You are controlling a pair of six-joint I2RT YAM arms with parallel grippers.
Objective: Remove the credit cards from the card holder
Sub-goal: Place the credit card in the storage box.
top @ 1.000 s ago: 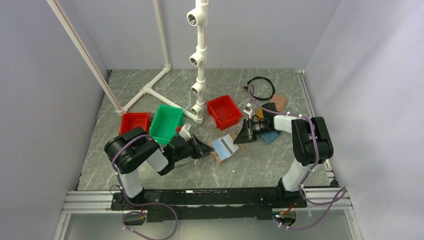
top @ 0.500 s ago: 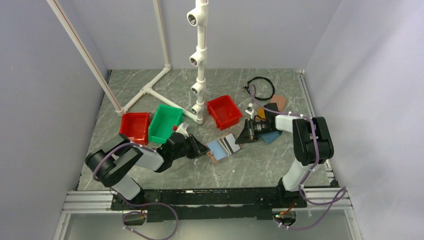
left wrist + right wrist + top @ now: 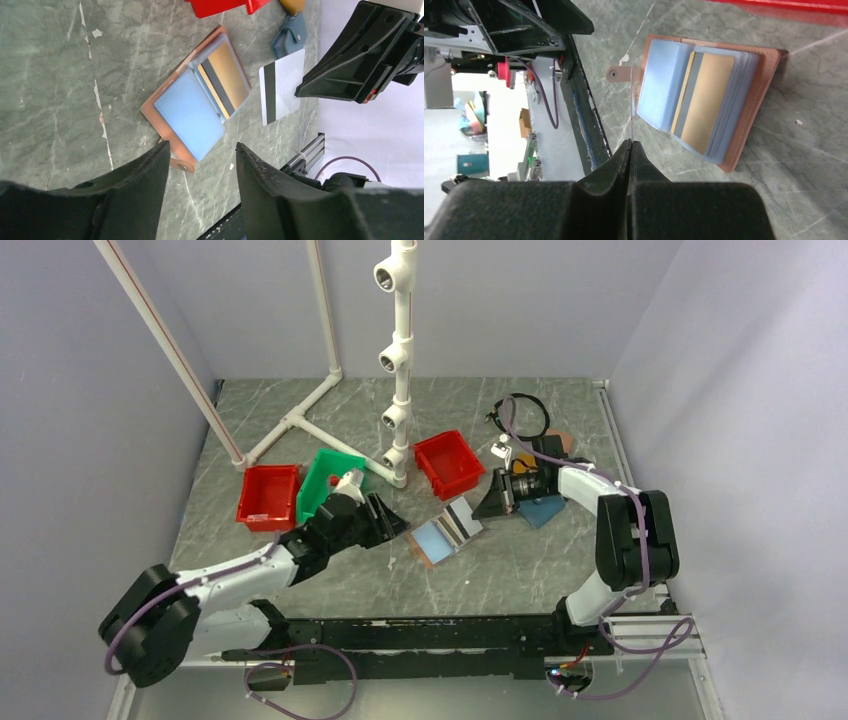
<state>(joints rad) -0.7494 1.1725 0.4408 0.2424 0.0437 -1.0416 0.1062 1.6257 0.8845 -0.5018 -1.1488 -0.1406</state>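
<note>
The card holder [image 3: 432,540] lies open on the table, pinkish-tan with light blue lining [image 3: 190,110], its snap tab toward my left gripper. A gold-tan credit card [image 3: 227,70] sits in its right-hand sleeves [image 3: 706,100]. My right gripper [image 3: 497,498] is shut on a grey-white credit card [image 3: 281,86] with a dark stripe, held in the air just right of the holder. That card shows edge-on [image 3: 630,105] in the right wrist view. My left gripper [image 3: 203,146] stands open and empty just left of the holder, near the snap tab.
Two red bins [image 3: 269,496] [image 3: 449,462] and a green bin [image 3: 325,480] stand behind the left arm. A white pipe stand [image 3: 400,360] rises at the back. A black cable [image 3: 525,415] and other wallets, one teal-blue [image 3: 541,510], lie behind the right gripper.
My left gripper has opened and drawn back from the holder toward the green bin. The right gripper has pulled the grey-white card a little farther from the holder.
</note>
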